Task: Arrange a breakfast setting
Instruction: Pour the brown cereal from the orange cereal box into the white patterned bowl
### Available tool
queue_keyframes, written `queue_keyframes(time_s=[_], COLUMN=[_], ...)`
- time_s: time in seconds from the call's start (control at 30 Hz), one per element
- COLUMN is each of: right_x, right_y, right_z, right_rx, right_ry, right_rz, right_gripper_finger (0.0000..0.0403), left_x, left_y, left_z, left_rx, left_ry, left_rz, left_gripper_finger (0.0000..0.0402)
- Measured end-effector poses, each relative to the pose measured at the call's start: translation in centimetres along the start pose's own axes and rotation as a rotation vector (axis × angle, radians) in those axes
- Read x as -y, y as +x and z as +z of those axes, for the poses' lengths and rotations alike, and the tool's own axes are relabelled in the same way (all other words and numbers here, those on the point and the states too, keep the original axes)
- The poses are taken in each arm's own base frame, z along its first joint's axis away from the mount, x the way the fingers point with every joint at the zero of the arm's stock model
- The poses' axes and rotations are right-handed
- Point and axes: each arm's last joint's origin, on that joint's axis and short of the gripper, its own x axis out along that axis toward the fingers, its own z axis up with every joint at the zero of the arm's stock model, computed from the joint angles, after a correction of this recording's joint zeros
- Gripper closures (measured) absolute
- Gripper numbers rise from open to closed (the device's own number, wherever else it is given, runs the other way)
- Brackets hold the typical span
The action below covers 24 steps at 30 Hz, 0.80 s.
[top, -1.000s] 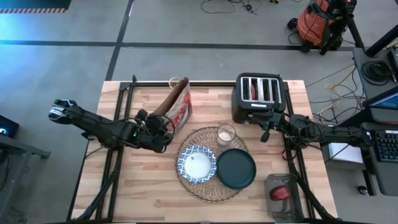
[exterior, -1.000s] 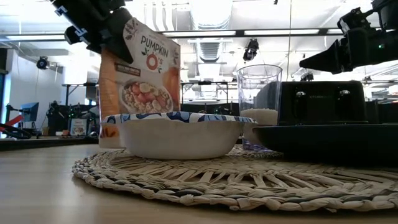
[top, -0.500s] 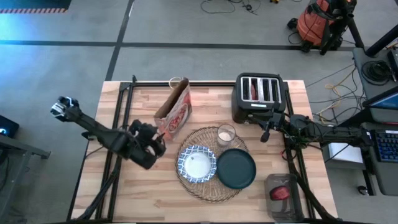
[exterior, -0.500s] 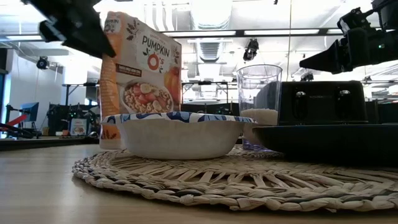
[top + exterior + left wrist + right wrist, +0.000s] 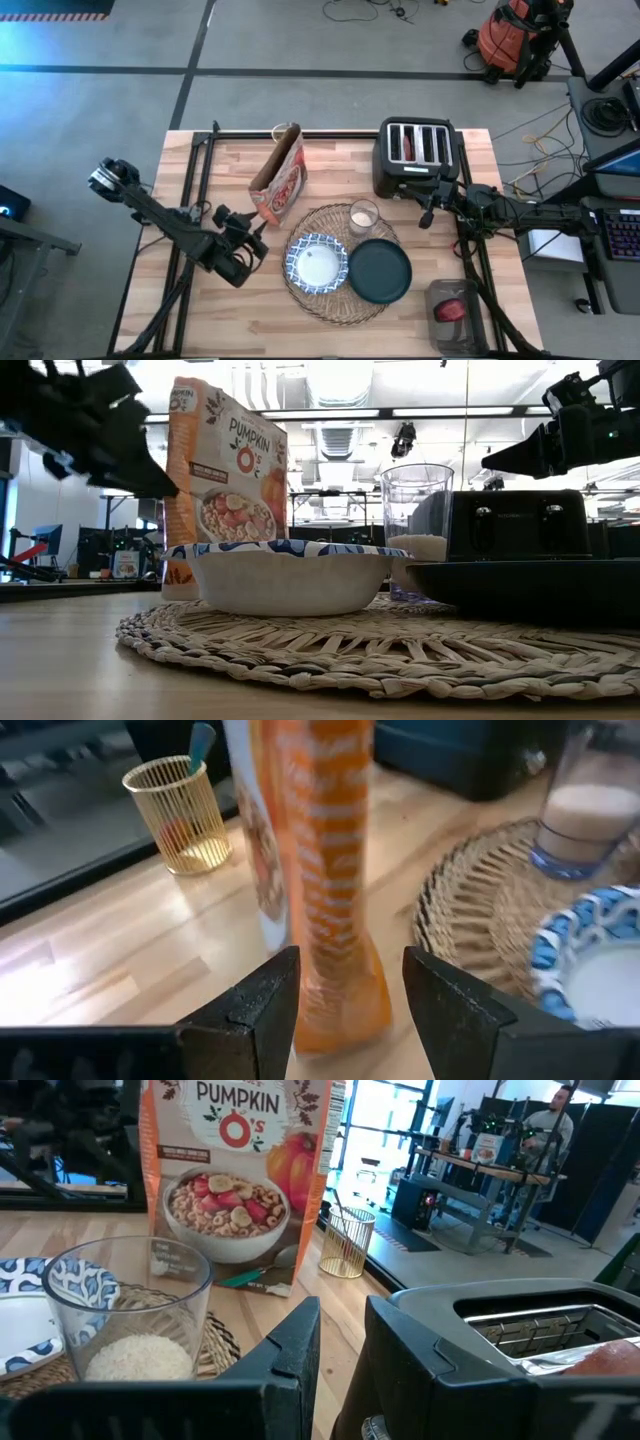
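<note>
1. Left hand (image 5: 252, 237) hovers low over the worktop (image 5: 230, 310), fingers apart and holding nothing. Left wrist view: both dark fingers (image 5: 262, 1002) stand clear on either side of the base of the cereal bag (image 5: 325, 910), not touching it.
2. Cereal bag (image 5: 281, 177) stands upright on the worktop just ahead of the left hand, beyond its fingertips. A gold wire cup (image 5: 283, 131) stands past the bag, near the worktop's far edge.
3. Woven placemat (image 5: 338, 305) lies on the worktop just beside the left hand, off to the side of its fingertips toward the right arm.
4. Blue-and-white bowl (image 5: 315, 263) sits on the placemat, on the side nearest the left hand. Inside looks white.
5. Teal plate (image 5: 380, 271) sits on the placemat beside the bowl, on the side away from the left hand. Cannot tell whether the rims touch.
6. Clear glass (image 5: 363, 216) stands upright on the placemat's far edge, between bowl and toaster (image 5: 416, 157). It holds a white layer at the bottom.
7. Right hand (image 5: 428, 209) hangs above the worktop just in front of the toaster, with the glass near it toward the left arm. Fingers (image 5: 285, 1365) nearly closed, a narrow gap between them, nothing in the gap.
</note>
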Motion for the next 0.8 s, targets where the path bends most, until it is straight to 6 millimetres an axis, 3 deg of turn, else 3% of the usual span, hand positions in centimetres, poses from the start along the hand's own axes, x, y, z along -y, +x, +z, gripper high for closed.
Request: queue_keyframes(time_s=[0.33, 0.8], right_x=[0.0, 0.0], right_y=[0.0, 0.0], right_z=[0.0, 0.0], right_rx=[0.0, 0.0], right_ry=[0.0, 0.0], right_rz=[0.0, 0.0], right_gripper_finger=[0.033, 0.033], left_x=[0.2, 0.4], left_y=[2.0, 3.8], left_z=[-3.7, -4.6], left_rx=[0.203, 0.254], left_ry=[-0.028, -0.037], left_rz=[0.057, 0.141], left_gripper_finger=[0.0233, 0.017])
